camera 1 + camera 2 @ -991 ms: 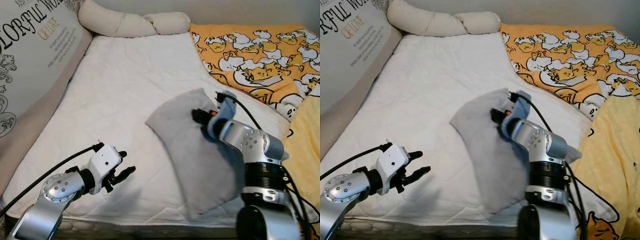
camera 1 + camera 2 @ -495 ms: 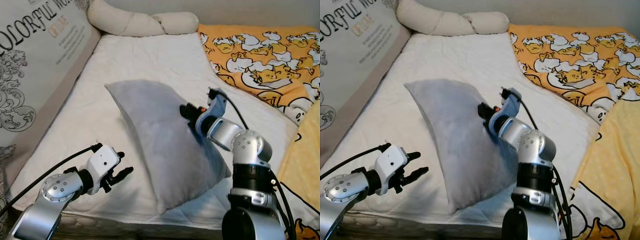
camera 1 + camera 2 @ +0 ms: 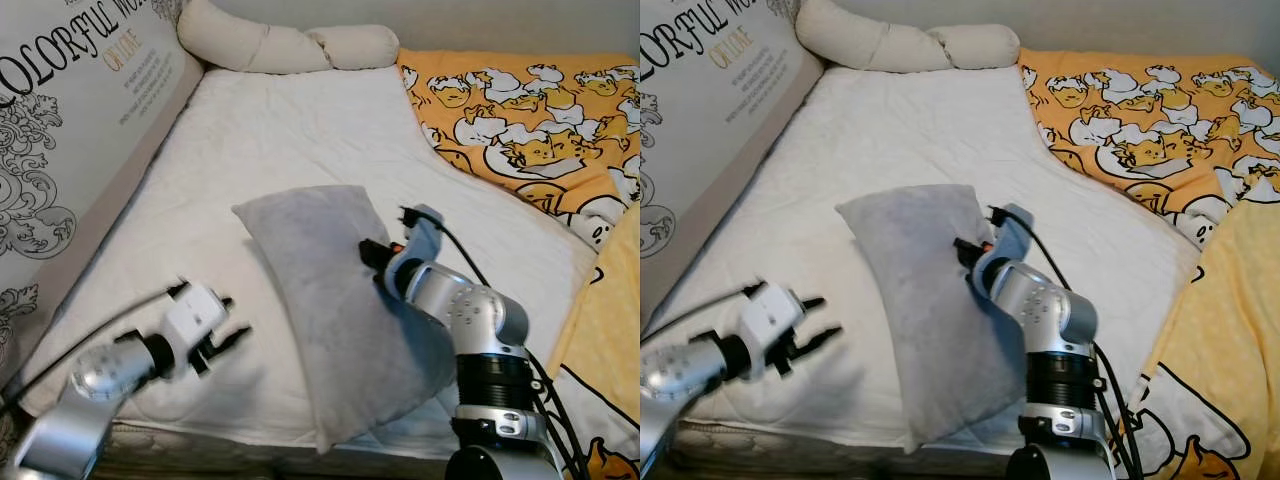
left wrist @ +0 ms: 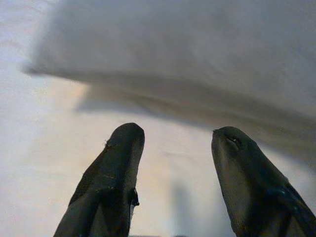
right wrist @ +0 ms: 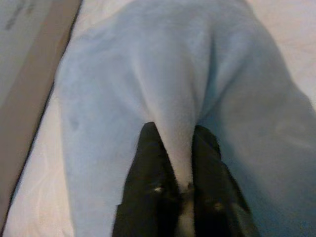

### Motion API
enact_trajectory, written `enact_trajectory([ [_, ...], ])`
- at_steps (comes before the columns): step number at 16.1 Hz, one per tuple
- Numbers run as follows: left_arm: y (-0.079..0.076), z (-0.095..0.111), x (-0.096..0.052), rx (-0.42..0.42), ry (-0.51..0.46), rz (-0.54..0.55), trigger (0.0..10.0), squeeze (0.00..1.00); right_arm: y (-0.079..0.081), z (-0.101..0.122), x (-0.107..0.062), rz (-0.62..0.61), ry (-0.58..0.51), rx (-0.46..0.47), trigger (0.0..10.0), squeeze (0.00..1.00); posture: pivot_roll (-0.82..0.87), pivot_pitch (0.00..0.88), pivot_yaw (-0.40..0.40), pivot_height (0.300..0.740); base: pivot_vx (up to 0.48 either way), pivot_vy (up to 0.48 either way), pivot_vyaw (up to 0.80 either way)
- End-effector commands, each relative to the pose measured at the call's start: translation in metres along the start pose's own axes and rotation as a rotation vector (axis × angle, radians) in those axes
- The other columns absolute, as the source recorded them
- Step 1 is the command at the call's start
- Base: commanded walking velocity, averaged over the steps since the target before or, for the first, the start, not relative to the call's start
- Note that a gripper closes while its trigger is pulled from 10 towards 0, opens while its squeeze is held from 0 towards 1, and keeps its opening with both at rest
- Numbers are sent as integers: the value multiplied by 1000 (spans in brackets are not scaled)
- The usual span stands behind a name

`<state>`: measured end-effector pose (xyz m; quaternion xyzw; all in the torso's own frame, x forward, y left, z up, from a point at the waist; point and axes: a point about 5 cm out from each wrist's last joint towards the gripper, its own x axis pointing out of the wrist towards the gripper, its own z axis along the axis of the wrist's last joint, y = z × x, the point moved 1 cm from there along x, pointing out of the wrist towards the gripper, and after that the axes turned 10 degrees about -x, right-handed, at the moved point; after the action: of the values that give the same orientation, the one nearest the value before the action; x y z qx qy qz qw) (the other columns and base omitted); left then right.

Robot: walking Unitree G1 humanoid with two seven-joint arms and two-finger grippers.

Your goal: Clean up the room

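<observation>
A grey pillow (image 3: 330,300) lies across the white mattress (image 3: 260,140), one end hanging toward the bed's near edge. My right gripper (image 3: 372,258) is shut on a fold of the pillow's right side; the right wrist view shows grey fabric (image 5: 177,113) pinched between the two black fingers (image 5: 150,182). My left gripper (image 3: 228,333) hovers open over the mattress near the front left corner, a short way left of the pillow. In the left wrist view its fingers (image 4: 106,182) stand apart, pointing at the pillow's underside (image 4: 197,59).
A cream bolster (image 3: 290,45) lies along the head of the bed. An orange duck-print duvet (image 3: 530,120) covers the right side, with a yellow blanket (image 3: 610,320) below it. A printed headboard panel (image 3: 70,130) runs along the left.
The right gripper has lowered the pillow: its raised far end dropped and the pillow now lies flatter and closer to me. The left gripper shifted slightly and looks blurred.
</observation>
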<state>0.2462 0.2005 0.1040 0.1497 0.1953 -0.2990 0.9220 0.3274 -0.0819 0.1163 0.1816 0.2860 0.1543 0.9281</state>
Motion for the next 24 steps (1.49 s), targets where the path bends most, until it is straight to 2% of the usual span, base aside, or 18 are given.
enact_trajectory([
  [1,7,5,-1,-11,-22,39,10000,0,8,2,0,36,-27,-15,10000,557,124,0,24,740,0,0,0],
  [2,10,10,3,-65,-53,69,10000,0,8,7,-1,63,-59,-12,10000,1000,121,0,26,740,0,0,0],
  [4,5,11,21,-172,-71,85,10000,0,10,26,-9,129,-145,-48,10000,1000,118,0,27,740,0,0,0],
  [7,-5,8,36,-250,-60,55,10000,0,10,32,-20,238,-142,-106,10000,1000,105,0,34,740,0,0,0],
  [8,-6,7,38,-268,-55,46,10000,361,6,33,-22,238,-135,-136,10000,1000,105,0,33,740,0,0,0],
  [9,-9,5,39,-303,-42,21,10000,1000,-3,33,-25,224,-126,-149,10000,1000,104,0,31,740,0,0,0],
  [10,-11,0,41,-347,-8,-2,10000,1000,-26,36,-29,162,-120,-189,10000,1000,104,0,30,740,0,0,0],
  [11,-11,-2,42,-357,5,-11,10000,1000,-38,38,-31,130,-124,-205,10000,1000,104,0,29,740,0,0,0],
  [12,-14,-6,44,-364,14,-41,10000,1000,-63,38,-35,77,-121,-199,10000,1000,104,0,30,740,0,0,0],
  [13,-15,-6,45,-369,14,-51,10000,1000,-70,37,-36,72,-120,-188,10000,1000,103,0,33,740,0,0,0],
  [14,-16,-10,49,-392,26,-63,10000,1000,-92,27,-37,34,-66,-193,10000,1000,100,0,39,740,0,0,0],
  [17,-23,-10,55,-460,31,-154,10000,1000,-129,3,-39,10,2,-166,10000,1000,103,0,46,740,0,0,0],
  [19,-26,-8,58,-488,1,-203,10000,1000,-134,-6,-38,39,21,-158,10000,1000,105,0,47,740,0,0,0],
  [21,-27,-10,66,-599,-23,-242,10000,1000,-136,-24,-36,143,43,-119,10000,1000,103,0,48,740,0,0,0],
  [22,-27,-11,70,-627,-26,-257,10000,1000,-137,-30,-34,179,42,-95,10000,1000,103,0,47,740,0,0,0],
  [24,-29,-13,76,-628,-19,-271,10000,1000,-139,-34,-29,165,34,-84,10000,1000,102,0,44,740,0,0,0],
])
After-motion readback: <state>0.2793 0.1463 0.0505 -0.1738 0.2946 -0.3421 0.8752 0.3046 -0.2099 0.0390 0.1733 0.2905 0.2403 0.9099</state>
